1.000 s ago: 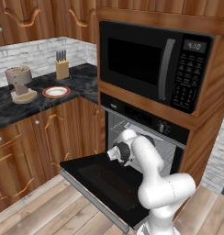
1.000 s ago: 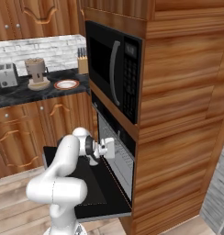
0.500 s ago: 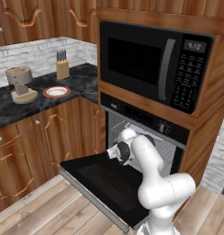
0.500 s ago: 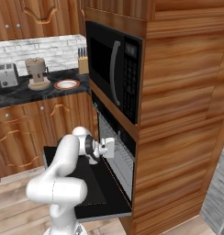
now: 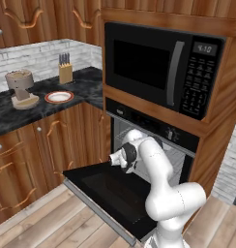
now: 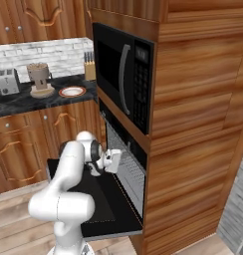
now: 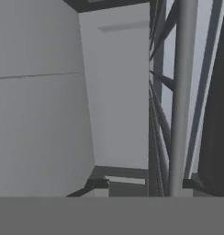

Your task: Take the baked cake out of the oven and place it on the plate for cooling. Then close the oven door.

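1. Since the earlier frame, the arm has shifted slightly and the base stands unchanged; no object has shifted.
2. Room: wooden cabinets, dark stone counter [image 5: 23, 114], wood floor. Microwave [image 5: 163, 68] sits above the oven [image 5: 154, 145].
3. Oven door [image 5: 110, 191] lies dropped open, level.
4. Gripper [image 6: 115, 161] reaches into the oven mouth, jaws open; no held item can be made out.
5. Wire rack [image 7: 180, 101] bars run close past the hand.
6. Plate [image 5: 59, 97] rests on the counter at 10 o'clock from the gripper, well apart.
7. Cake: position cannot be determined.
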Tool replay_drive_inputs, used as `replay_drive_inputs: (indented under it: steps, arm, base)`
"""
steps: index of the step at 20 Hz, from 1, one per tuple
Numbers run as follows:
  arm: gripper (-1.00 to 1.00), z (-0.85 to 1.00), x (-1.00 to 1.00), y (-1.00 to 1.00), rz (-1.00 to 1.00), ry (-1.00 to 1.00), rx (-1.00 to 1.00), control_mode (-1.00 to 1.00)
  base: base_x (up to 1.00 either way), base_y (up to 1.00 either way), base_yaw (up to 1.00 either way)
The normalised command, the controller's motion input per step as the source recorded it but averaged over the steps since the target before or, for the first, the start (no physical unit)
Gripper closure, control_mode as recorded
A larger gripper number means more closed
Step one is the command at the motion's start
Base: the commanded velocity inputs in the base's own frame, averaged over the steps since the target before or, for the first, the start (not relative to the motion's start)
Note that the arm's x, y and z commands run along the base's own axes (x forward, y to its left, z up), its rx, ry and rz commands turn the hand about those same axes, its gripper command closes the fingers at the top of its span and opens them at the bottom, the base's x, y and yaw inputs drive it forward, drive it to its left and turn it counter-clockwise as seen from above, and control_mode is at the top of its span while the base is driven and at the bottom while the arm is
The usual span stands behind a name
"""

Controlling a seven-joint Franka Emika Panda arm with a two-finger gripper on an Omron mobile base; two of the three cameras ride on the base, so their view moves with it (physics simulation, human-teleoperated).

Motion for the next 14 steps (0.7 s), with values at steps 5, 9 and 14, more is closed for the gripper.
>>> replay_drive_inputs:
  steps: [5, 9, 14]
  arm:
    - [1.00, -0.27, -0.41, 0.73, 0.00, 0.19, 0.11, -1.00]
    - [1.00, -0.28, -0.58, 0.80, 0.01, 0.19, 0.10, -1.00]
    - [1.00, -0.27, -0.65, 0.86, 0.01, 0.17, 0.08, -1.00]
  base:
    - [0.00, 0.00, 0.00]
    - [0.00, 0.00, 0.00]
    - [0.00, 0.00, 0.00]
